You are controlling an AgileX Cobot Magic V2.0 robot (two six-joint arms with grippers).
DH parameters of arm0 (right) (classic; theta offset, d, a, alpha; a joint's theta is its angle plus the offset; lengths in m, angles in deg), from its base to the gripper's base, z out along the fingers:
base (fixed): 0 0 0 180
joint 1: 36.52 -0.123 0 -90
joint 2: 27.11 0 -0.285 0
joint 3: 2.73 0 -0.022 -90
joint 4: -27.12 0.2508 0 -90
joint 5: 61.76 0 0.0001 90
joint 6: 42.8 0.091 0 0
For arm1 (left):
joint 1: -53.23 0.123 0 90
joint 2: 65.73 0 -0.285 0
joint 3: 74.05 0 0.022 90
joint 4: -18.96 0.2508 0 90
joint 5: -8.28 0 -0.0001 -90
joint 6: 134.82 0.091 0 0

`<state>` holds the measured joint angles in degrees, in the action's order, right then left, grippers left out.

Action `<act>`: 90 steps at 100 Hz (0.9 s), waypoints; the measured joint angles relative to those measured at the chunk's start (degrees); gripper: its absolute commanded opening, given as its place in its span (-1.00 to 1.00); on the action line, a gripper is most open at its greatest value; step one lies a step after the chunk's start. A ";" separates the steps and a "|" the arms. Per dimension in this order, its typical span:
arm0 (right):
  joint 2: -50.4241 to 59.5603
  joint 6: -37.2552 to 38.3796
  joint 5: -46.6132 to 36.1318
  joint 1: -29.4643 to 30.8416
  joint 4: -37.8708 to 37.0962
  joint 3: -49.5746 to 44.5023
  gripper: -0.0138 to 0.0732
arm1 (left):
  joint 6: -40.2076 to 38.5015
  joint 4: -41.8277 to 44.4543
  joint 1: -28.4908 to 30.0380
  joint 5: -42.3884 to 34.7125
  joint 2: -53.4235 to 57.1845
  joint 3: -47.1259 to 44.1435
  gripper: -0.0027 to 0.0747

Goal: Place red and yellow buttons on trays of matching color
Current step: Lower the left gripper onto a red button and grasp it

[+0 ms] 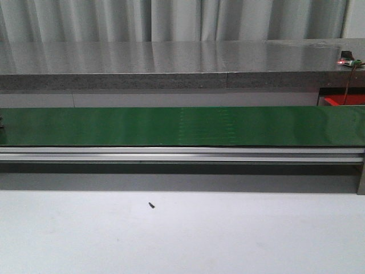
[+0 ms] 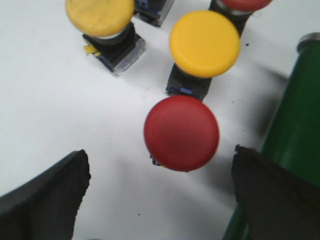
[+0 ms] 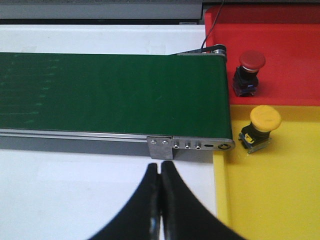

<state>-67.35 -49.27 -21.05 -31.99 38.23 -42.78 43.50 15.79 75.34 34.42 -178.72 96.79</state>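
Presently catalogued, front view: green conveyor belt (image 1: 182, 125) running left to right across the white surface (image 1: 182, 234), with an aluminium rail (image 1: 182, 154) along its near edge; a grey stone counter (image 1: 171, 63) behind it and pale curtains beyond; one small dark screw (image 1: 151, 205) lying on the surface near the belt; neither arm shows in this view.

Left hand (image 2: 160, 192): released, its two dark fingers (image 2: 45, 200) spread wide apart and gripping nothing; it hangs over a red button (image 2: 181, 132) that stands on the white surface, the button's cap between the fingers but touching neither; the green belt roller (image 2: 295, 120) lies just beside that button. Past it, away from the hand: a yellow button (image 2: 204, 43) on a black base, close to the red one; a second yellow button (image 2: 99, 15), blurred, well to one side; part of another red cap (image 2: 245, 4) cut by the picture's edge.

Right hand (image 3: 160, 200): clenched, fingertips pressed together with nothing between them; it hovers over the white surface just near of the belt's right end (image 3: 190, 145). Beyond that end: a red tray (image 3: 290, 55) holding one red button (image 3: 251, 62), upright; a yellow tray (image 3: 270, 185), adjoining the red tray on its near side, holding one yellow button (image 3: 264, 120), upright on its base; both buttons stand close to the belt's end.
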 measured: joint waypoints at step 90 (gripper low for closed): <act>0.00 0.00 0.00 0.00 0.00 0.00 -0.84 | -0.22 0.00 0.48 -5.85 -4.28 0.00 0.40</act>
<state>-67.35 -49.27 -21.05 -31.99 38.23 -42.78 43.27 15.79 75.82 28.57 -183.00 96.79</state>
